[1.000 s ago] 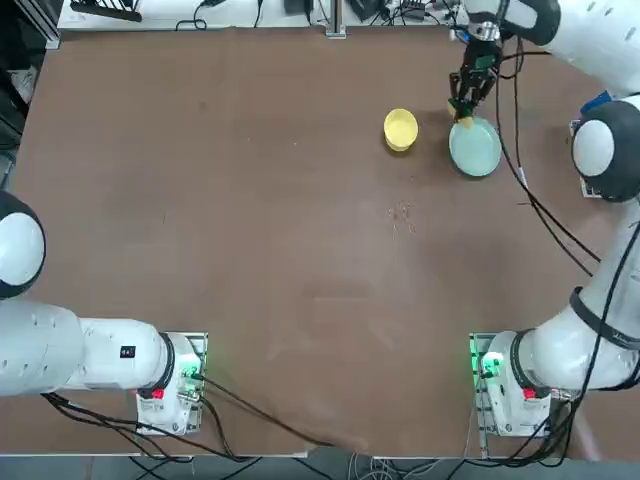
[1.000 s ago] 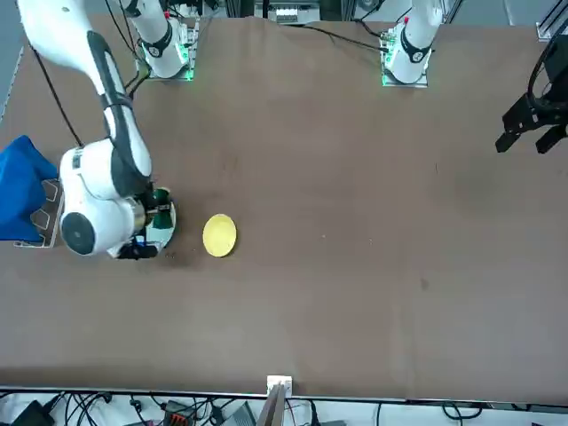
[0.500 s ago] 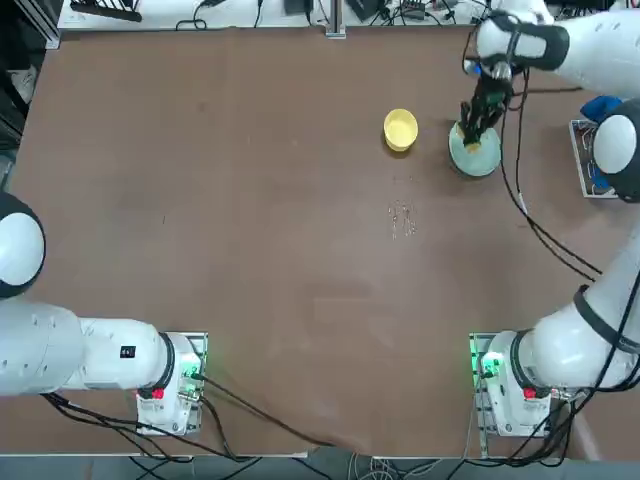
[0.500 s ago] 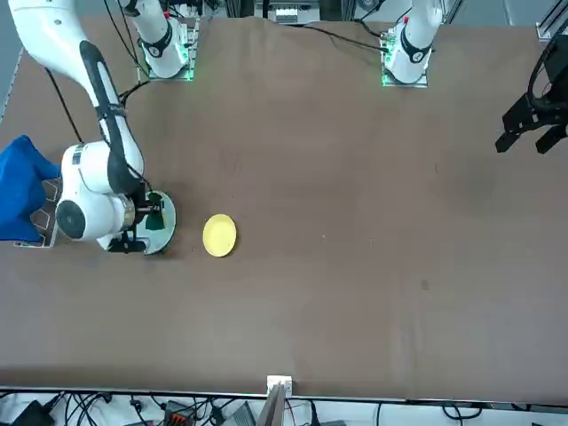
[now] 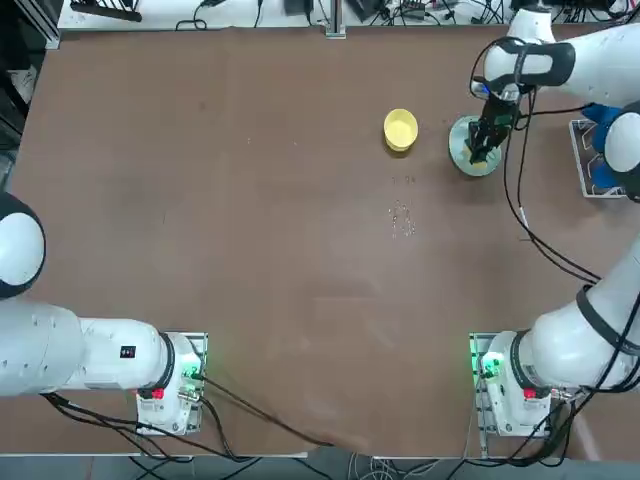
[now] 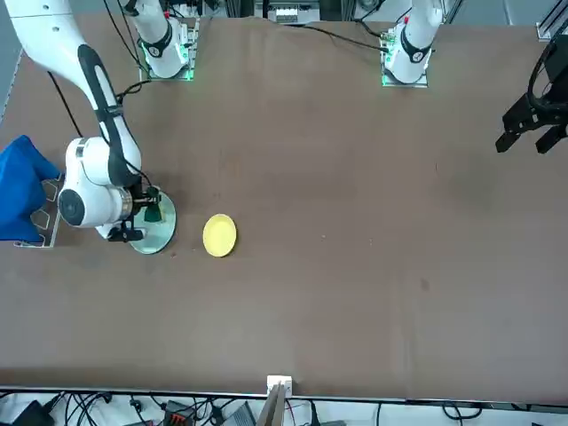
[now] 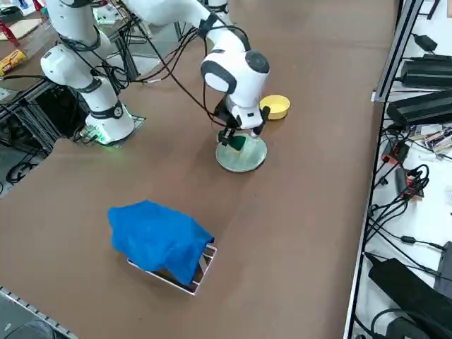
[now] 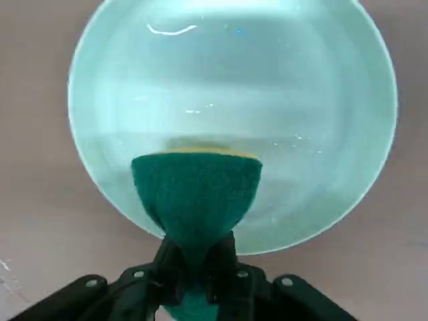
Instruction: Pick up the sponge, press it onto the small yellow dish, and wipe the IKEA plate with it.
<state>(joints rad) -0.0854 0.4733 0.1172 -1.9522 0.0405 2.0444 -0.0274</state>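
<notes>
My right gripper (image 8: 195, 264) is shut on the sponge (image 8: 195, 194), whose dark green face bulges out between the fingers with a thin yellow edge below it. The sponge rests on the pale aqua IKEA plate (image 8: 267, 87), near its rim. Seen from overhead, the gripper (image 5: 484, 143) stands over the plate (image 5: 466, 158) at the far right of the table. The small yellow dish (image 5: 400, 129) sits just to the left of the plate, apart from it. From the side, the sponge (image 7: 236, 142) shows under the wrist, over the plate (image 7: 244, 157), with the dish (image 7: 275, 107) beyond. The front view shows the plate (image 6: 153, 236) and the dish (image 6: 219, 235).
A blue cloth (image 7: 159, 236) lies over a small rack at the table's right edge, also visible as the cloth (image 6: 19, 187) from the front. The arm's cables hang over the table beside the plate.
The right gripper, with the sponge in it, has moved from the plate's far rim across the plate toward the robot's side. The plate and the dish stay in place.
</notes>
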